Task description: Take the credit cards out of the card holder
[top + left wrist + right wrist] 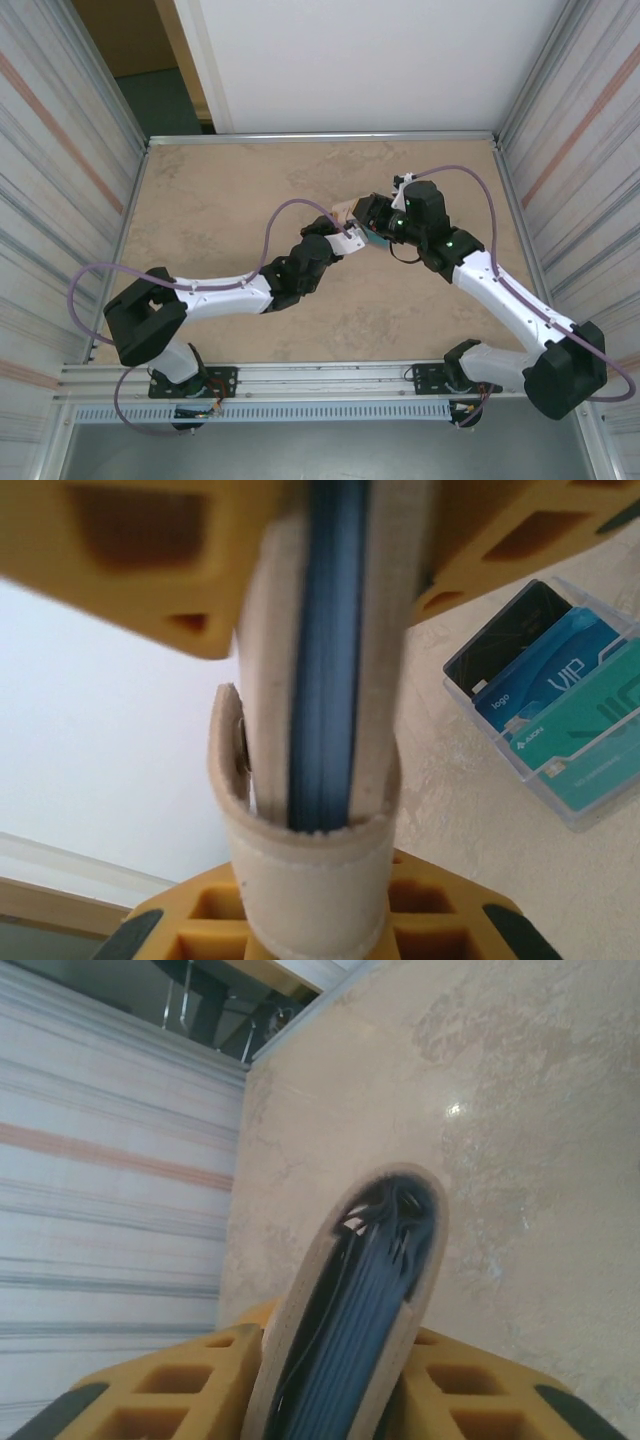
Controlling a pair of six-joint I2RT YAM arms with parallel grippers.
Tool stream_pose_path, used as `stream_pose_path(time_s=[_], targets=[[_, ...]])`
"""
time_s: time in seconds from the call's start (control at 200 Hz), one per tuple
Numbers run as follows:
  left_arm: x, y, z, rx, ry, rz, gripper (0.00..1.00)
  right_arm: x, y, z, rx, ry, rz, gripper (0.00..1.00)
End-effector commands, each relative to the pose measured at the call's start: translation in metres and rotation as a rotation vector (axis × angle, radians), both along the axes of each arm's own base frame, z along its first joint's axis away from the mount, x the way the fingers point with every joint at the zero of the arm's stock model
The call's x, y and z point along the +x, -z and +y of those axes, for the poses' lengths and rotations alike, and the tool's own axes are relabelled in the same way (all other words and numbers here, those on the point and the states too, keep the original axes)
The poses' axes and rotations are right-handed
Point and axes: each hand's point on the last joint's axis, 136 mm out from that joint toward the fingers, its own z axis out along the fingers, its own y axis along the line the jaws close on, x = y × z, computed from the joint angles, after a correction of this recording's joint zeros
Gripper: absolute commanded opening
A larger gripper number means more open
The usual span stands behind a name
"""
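One card holder [318, 880] is clamped by left gripper [320, 730], and right gripper [335, 1345] is closing on it, so it could be torn by tugging.

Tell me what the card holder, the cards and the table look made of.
Card holder: soft matte tan suede or felt, judging by its fuzzy nap and stitched edge; blue lining.
Cards: probably glossy printed plastic, thin and flat.
Table: smooth beige marbled laminate or stone; a light glint shows.
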Motion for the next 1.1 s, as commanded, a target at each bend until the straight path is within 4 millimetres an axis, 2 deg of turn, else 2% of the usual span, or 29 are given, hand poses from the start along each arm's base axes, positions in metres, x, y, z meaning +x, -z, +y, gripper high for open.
stream_pose_path(time_s=[0.0,0.185,0.225,0.316,0.476,0.576,0.666,0.757,0.892,0.987,1.097], targets=[[-0.002,-0.019,-0.008,-0.062,0.013,-0.036,0.14,0.003,-0.021,0.004,0.033,-0.015,-0.058,0.19],[-0.022,-0.008,-0.013,-0.070,0.111,0.028,0.62,0.010,-0.015,-0.009,0.015,0.016,-0.057,0.00],[-0.028,-0.006,-0.013,-0.084,0.145,0.061,0.70,0.013,-0.014,-0.012,0.009,0.018,-0.062,0.00],[-0.045,-0.004,-0.014,-0.114,0.222,0.161,0.83,0.016,-0.014,-0.019,-0.016,0.005,-0.090,0.00],[-0.069,-0.013,-0.008,-0.226,0.340,0.346,0.98,0.014,-0.020,-0.022,-0.069,-0.100,-0.187,0.00],[-0.067,-0.018,0.002,-0.326,0.347,0.483,0.99,0.007,-0.024,-0.019,-0.085,-0.206,-0.242,0.00],[-0.056,-0.024,0.014,-0.442,0.314,0.617,0.99,-0.004,-0.025,-0.013,-0.094,-0.322,-0.285,0.00],[-0.042,-0.037,0.028,-0.594,0.302,0.732,0.99,-0.014,-0.024,-0.008,-0.105,-0.429,-0.315,0.00],[-0.037,-0.059,0.041,-0.782,0.385,0.848,0.97,-0.031,-0.022,0.002,-0.087,-0.579,-0.358,0.00],[-0.037,-0.066,0.047,-0.820,0.414,0.874,0.99,-0.043,-0.025,0.007,-0.073,-0.667,-0.418,0.00],[-0.051,-0.070,0.040,-0.777,0.507,0.939,0.99,-0.058,-0.032,0.011,-0.057,-0.759,-0.487,0.00]])
